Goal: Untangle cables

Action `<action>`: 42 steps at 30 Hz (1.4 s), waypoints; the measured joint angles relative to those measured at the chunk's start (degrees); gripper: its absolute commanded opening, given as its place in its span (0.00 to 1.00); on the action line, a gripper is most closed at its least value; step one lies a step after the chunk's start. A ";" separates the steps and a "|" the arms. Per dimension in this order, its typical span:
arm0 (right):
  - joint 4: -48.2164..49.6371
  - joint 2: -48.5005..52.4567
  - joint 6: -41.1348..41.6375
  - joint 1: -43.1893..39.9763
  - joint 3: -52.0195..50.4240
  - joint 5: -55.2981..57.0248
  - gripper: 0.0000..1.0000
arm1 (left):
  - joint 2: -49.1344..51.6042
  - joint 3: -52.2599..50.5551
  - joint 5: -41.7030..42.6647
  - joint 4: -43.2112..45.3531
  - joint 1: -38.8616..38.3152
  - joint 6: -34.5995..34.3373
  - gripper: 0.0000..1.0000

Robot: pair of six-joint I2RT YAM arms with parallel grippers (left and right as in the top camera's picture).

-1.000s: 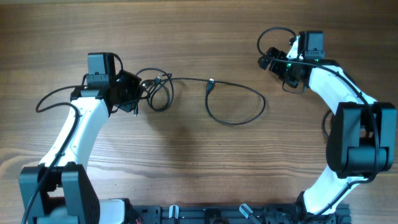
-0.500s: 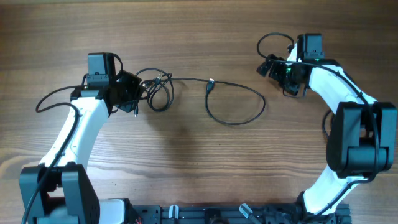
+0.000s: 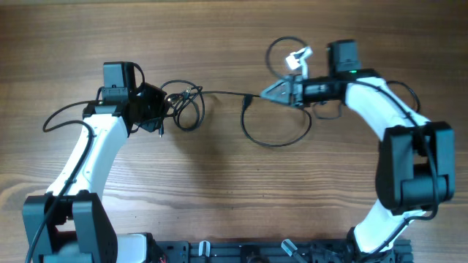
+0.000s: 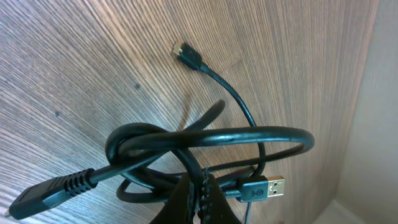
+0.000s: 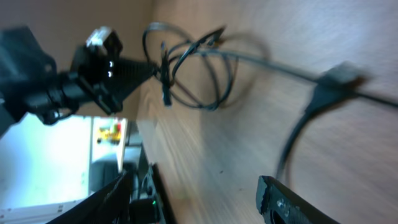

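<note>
While the left tool (image 3: 162, 111) is pinching the knot, the cables (image 3: 191, 109) are lying mostly tangled on the desk (image 3: 219, 190), so the job is looking partly done
Left tool is clenching a strand of the knotted bundle, fingers (image 4: 186, 198) pressed together on it in the left wrist view, with a USB plug (image 4: 266, 186) sitting just beside them; several cords are crossing and looping through each other there. One cord is running right from the knot into a wide loose loop (image 3: 281, 139) near desk centre, ending in a small plug (image 3: 248, 99). Right tool (image 3: 266, 93) is hovering just beside that plug, jaws apart, nothing between them. Left to do, by my read: grabbing the free end, pulling the strands out of the knot, laying each cord apart
</note>
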 measured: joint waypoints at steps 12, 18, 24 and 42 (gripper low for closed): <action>14.16 -0.04 25.27 20.13 -0.07 24.30 0.62 | 0.00 0.00 4.70 -0.17 0.00 0.55 0.04; 15.41 -0.04 30.01 21.68 -0.07 29.20 0.57 | 0.00 0.00 7.93 1.36 0.00 3.93 0.04; 15.87 -0.04 24.39 25.22 -0.09 29.86 0.62 | 0.00 0.00 8.57 1.99 0.00 4.48 0.04; 21.00 1.55 15.58 32.74 -0.31 36.68 0.74 | 0.00 0.00 8.59 1.99 0.00 4.46 0.04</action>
